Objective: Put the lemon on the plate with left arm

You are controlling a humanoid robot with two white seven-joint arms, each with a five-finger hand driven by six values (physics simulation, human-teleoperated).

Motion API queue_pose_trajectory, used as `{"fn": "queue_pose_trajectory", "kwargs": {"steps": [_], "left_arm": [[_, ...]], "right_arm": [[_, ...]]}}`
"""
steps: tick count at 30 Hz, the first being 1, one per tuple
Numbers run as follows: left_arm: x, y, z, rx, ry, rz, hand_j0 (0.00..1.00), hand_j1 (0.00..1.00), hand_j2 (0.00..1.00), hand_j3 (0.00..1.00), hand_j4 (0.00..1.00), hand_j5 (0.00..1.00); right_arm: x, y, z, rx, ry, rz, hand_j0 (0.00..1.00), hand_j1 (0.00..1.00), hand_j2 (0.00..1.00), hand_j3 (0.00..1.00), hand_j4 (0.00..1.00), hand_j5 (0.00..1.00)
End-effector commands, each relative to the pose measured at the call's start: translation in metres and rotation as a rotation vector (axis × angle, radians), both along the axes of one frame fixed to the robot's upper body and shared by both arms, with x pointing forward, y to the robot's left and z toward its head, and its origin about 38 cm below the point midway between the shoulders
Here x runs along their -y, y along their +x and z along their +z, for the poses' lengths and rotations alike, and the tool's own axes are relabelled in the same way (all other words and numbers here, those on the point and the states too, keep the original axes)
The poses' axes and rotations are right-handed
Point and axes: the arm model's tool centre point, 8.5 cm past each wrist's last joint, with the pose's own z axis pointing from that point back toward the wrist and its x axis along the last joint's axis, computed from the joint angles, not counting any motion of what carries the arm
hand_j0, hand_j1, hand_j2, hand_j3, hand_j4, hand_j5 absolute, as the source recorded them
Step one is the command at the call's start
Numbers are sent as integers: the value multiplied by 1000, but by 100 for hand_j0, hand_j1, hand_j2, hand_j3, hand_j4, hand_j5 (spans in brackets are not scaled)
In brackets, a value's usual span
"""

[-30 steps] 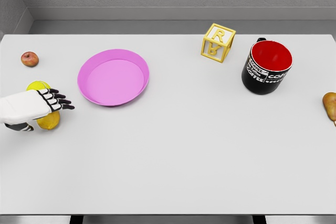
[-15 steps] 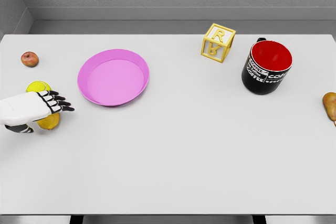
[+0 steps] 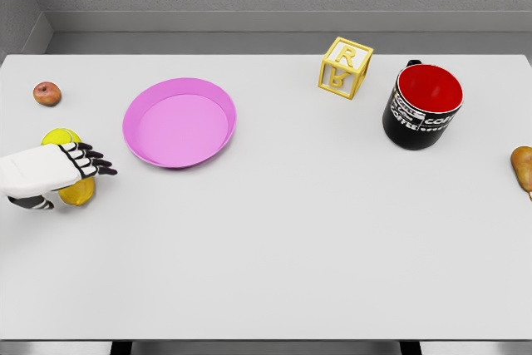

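Left hand (image 3: 51, 174) | fingers outstretched, over lemon (image 3: 77, 193), not grasping | plate (image 3: 179, 122) just right

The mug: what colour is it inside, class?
Red inside the mug, black outside with white lettering; the head view shows it.

left hand (image 3: 51, 174) palm down, fingers extended

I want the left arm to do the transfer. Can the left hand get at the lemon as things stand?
Probably yes: the left hand is already over the lemon, nothing between them, though a grasp isn't visible.
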Motion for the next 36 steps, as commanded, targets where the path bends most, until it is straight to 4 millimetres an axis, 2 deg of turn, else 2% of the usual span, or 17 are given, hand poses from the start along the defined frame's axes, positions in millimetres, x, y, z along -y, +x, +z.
{"fn": "queue_pose_trajectory", "kwargs": {"steps": [1, 14, 19, 21, 24, 36], "left_arm": [[-1, 0, 0, -2, -3, 6, 94, 94, 94, 94, 94, 94], [-2, 1, -1, -5, -4, 9, 84, 84, 84, 84, 84, 84], [-5, 1, -3, -10, -5, 18, 72, 72, 72, 72, 72, 72], [-5, 1, -3, -10, -3, 17, 63, 63, 63, 63, 63, 63], [-5, 1, -4, -12, -3, 18, 58, 58, 58, 58, 58, 58], [-1, -1, -9, -23, -7, 8, 56, 56, 56, 56, 56, 56]], "right_arm": [[0, 0, 0, 0, 0, 0, 100, 100, 100, 100, 100, 100], [0, 0, 0, 0, 0, 0, 100, 100, 100, 100, 100, 100], [0, 0, 0, 0, 0, 0, 100, 100, 100, 100, 100, 100], [0, 0, 0, 0, 0, 0, 100, 100, 100, 100, 100, 100], [0, 0, 0, 0, 0, 0, 100, 100, 100, 100, 100, 100], [0, 0, 0, 0, 0, 0, 100, 100, 100, 100, 100, 100]]}}
